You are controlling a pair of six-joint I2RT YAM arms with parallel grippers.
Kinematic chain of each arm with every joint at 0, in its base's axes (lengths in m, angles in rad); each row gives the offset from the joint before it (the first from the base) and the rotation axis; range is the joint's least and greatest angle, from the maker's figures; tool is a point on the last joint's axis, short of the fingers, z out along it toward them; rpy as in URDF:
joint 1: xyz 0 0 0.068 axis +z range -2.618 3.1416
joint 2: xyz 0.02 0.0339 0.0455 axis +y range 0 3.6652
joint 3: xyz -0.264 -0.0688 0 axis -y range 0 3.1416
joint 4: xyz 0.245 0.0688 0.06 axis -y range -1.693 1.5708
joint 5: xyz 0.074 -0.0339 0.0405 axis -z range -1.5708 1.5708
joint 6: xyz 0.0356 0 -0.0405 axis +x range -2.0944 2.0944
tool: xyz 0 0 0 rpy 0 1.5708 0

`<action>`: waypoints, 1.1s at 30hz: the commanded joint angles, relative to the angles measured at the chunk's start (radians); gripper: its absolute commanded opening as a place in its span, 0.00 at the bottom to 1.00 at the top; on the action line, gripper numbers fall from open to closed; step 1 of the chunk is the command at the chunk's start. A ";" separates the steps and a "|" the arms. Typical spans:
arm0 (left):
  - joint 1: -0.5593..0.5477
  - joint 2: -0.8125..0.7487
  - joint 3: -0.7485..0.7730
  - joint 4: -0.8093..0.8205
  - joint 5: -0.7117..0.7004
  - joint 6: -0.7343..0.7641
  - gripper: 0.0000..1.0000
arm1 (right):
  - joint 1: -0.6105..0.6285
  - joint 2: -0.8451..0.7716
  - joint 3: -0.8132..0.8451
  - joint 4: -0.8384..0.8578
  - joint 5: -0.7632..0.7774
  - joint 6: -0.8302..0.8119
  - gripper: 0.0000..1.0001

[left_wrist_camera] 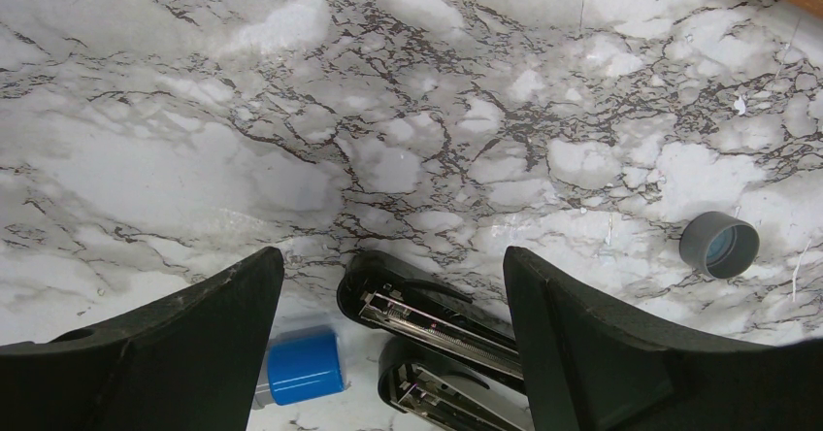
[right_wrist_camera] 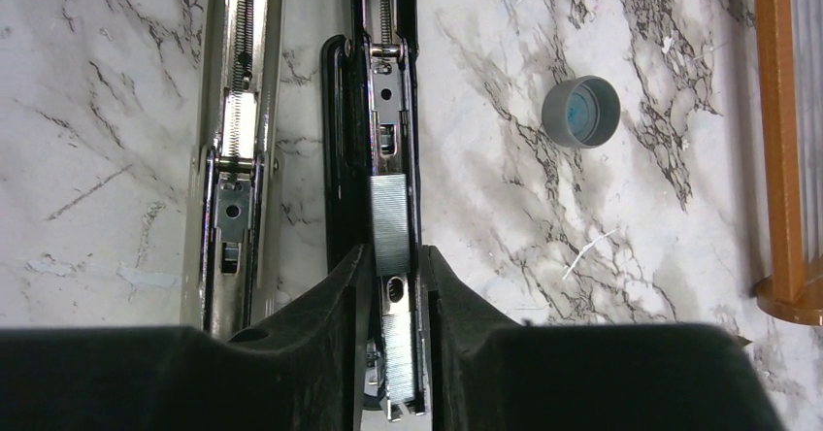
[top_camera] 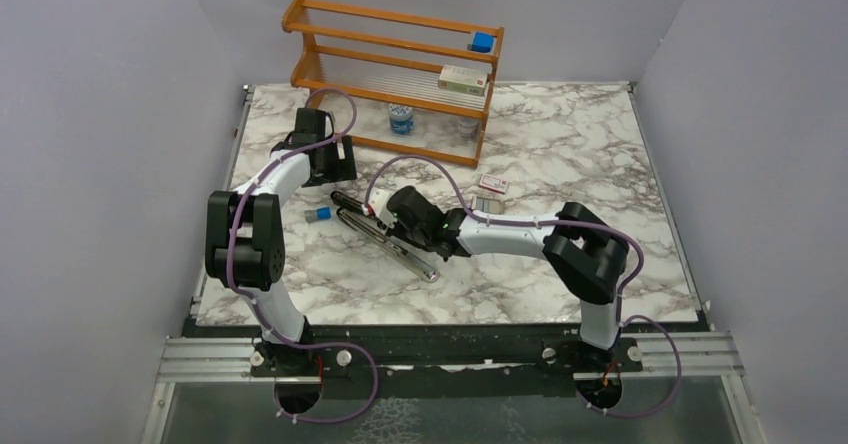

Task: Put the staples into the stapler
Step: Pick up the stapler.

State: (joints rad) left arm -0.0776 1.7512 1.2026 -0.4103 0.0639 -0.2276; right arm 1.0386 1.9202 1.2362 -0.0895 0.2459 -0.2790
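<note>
Inside one stapler (right_wrist_camera: 386, 140), seemingly two strips of staples (right_wrist_camera: 390, 222).

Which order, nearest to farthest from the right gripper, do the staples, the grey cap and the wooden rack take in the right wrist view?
1. The staples: in the gap between the right gripper fingers.
2. The grey cap: lying apart, toward the picture's right.
3. The wooden rack: along the picture's far right edge.

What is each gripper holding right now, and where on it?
Right gripper appears to pinch the stapler's channel by its long sides, with the staples inside it. Left gripper is open, holding nothing.
</note>
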 commanded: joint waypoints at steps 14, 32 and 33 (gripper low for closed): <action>0.006 -0.021 0.031 -0.002 0.021 0.001 0.86 | -0.020 -0.064 -0.019 0.034 -0.048 0.043 0.22; 0.006 -0.017 0.033 -0.002 0.025 -0.001 0.86 | -0.262 -0.124 -0.087 0.072 -0.330 0.272 0.20; 0.006 -0.018 0.033 -0.002 0.025 -0.002 0.86 | -0.271 -0.117 -0.093 0.082 -0.329 0.268 0.20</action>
State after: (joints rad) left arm -0.0776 1.7512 1.2026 -0.4099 0.0643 -0.2276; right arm 0.8078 1.8103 1.1656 -0.0483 -0.0116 -0.0582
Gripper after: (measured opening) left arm 0.865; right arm 0.209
